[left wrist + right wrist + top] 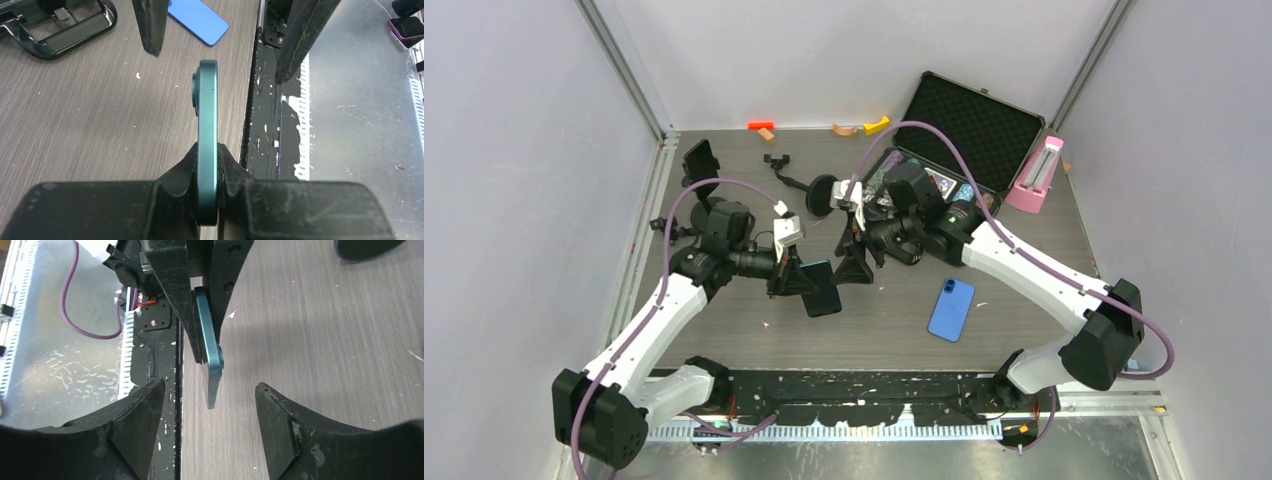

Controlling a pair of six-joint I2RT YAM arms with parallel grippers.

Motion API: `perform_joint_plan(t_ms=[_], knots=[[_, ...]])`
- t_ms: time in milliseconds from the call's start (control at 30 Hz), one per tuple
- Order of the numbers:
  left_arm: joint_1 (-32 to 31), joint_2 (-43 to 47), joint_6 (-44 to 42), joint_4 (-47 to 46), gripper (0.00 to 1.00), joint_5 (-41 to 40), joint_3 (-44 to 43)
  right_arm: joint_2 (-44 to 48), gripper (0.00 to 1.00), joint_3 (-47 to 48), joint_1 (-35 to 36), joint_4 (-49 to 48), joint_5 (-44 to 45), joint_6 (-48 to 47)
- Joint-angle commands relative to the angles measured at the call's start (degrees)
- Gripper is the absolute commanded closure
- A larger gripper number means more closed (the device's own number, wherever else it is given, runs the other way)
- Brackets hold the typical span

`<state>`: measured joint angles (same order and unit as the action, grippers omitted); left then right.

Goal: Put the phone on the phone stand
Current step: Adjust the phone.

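Grey woodgrain table [884,322]; slim teal phone [207,125], rounded edges.

One phone [207,125] is dark teal and a second phone [951,309] bright blue, the table [884,330] is grey-brown with a fine wood grain, the case [969,125] black, a cable [64,295] purple, one block [761,125] orange and another block [877,124] yellow.

Teal phone [822,290] as ref: left gripper [792,277] holds its left side, right gripper [854,268] crowds its right with spread jaws. Blue phone [951,309] lies flat further right. Bare table [754,335] near-left: passable.
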<state>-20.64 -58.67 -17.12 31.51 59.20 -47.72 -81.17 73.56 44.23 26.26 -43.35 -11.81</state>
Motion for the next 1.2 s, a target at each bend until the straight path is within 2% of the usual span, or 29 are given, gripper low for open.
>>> perform_joint_plan(t_ms=[0,200,533,667,1167], knots=[[-1.41,-0.87,-1.68,-5.16,1.00,3.29,-2.94,-2.65,0.28,2.04,0.69,1.94,-5.41,0.93],[-2.59,-0.87,-1.68,-6.51,1.00,3.82,-2.05,-5.58,0.33,2.43,1.28,1.39,-6.55,1.41],[-3.08,-1.04,-1.51,-7.98,1.00,5.29,-0.50,-8.99,0.58,4.43,2.68,1.80,-7.96,1.64],[-3.09,-0.92,-1.67,-8.13,1.00,5.11,0.06,-8.90,0.65,4.91,2.87,2.51,-7.74,1.09],[-3.09,-0.68,-2.56,-8.12,1.00,5.00,1.49,-5.26,0.67,5.35,2.88,4.95,-6.31,-1.12]])
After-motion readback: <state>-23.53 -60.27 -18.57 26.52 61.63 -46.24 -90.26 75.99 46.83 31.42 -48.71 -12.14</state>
